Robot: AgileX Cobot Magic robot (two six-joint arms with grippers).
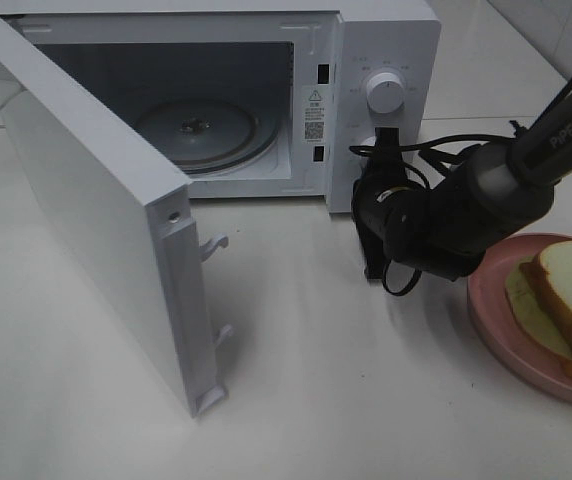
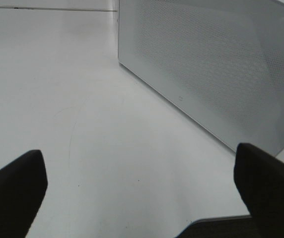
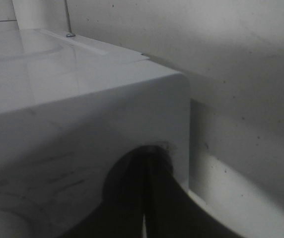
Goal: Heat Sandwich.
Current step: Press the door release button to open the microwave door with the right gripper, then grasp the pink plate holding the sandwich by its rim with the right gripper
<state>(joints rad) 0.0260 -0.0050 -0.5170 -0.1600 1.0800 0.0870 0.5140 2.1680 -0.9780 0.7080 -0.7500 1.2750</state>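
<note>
The sandwich [image 1: 571, 290], white bread with tan crust, lies on a round pink plate [image 1: 496, 310] at the right edge of the table. The white microwave [image 1: 386, 40] stands at the back with its door [image 1: 86, 200] swung wide to the left and its glass turntable [image 1: 201, 130] bare. My right gripper [image 1: 384, 140] is shut with nothing in it, its tips against the control panel just below the upper knob [image 1: 384, 92]. The right wrist view shows the shut gripper [image 3: 144, 153] pressed to the microwave's front [image 3: 82, 114]. My left gripper [image 2: 139, 153] hangs open over bare table.
The open door reaches far forward on the left of the table. In the left wrist view the microwave's perforated door [image 2: 216, 64] stands ahead. Black cables [image 1: 446, 150] trail from the right arm beside the microwave.
</note>
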